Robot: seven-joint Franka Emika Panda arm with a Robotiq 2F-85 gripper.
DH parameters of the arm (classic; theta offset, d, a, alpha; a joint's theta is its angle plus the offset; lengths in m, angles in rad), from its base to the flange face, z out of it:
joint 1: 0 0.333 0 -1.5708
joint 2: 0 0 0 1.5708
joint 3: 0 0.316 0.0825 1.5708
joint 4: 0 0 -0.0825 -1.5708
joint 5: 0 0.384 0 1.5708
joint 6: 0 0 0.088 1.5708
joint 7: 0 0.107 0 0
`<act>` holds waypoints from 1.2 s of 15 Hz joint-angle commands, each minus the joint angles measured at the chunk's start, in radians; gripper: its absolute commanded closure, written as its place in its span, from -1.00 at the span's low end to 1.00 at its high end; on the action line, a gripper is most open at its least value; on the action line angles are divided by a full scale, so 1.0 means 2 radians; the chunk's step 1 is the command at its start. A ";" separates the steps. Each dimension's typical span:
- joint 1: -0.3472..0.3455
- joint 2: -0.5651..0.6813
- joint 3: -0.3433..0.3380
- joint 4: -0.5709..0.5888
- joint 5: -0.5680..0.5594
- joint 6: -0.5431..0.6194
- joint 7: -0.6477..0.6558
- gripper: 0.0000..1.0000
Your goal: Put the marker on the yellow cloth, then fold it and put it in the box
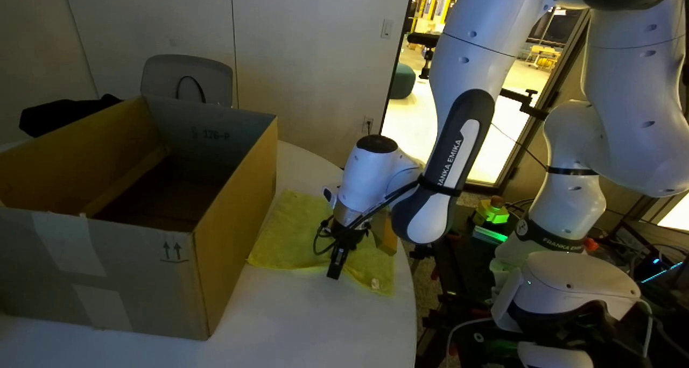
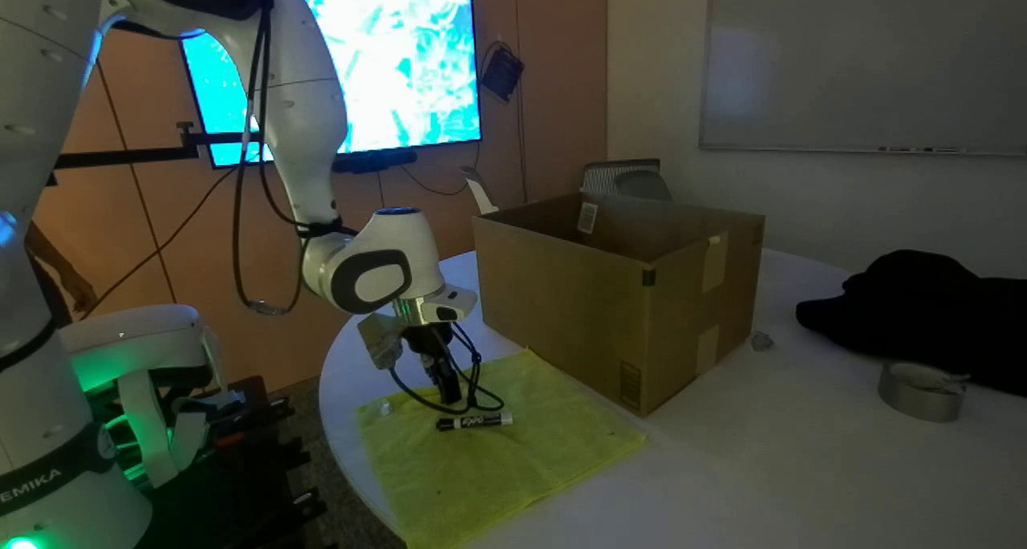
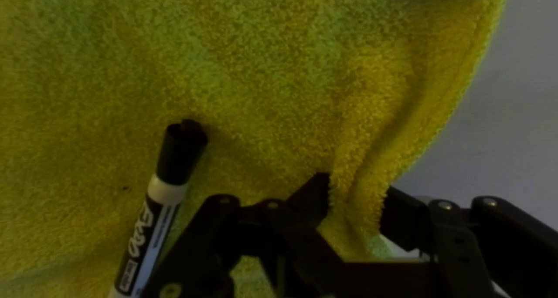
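Note:
In both exterior views the yellow cloth (image 2: 521, 461) lies spread on the round white table beside the box (image 2: 554, 292). The marker (image 2: 475, 422), black with a white band, rests on top of the cloth; in the wrist view the marker (image 3: 152, 219) lies left of the jaws, apart from them. My gripper (image 3: 356, 202) points down at the cloth's edge, and a raised fold of fabric is bunched between its two fingers, touching both. In an exterior view my gripper (image 1: 335, 268) stands at the near edge of the cloth, and the marker is hidden there.
The box's tall wall (image 1: 237, 223) rises directly beside the cloth; its top is open. A small pale piece (image 1: 375, 283) lies at a cloth corner. Farther off are a tape roll (image 2: 921, 392) and black fabric (image 2: 915, 316). The table edge runs close by the arm.

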 commanded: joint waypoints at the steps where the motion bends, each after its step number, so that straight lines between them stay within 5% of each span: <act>1: -0.004 -0.021 -0.007 -0.019 0.008 0.010 -0.008 0.90; 18: 0.015 -0.084 -0.133 -0.083 0.063 0.065 0.006 0.82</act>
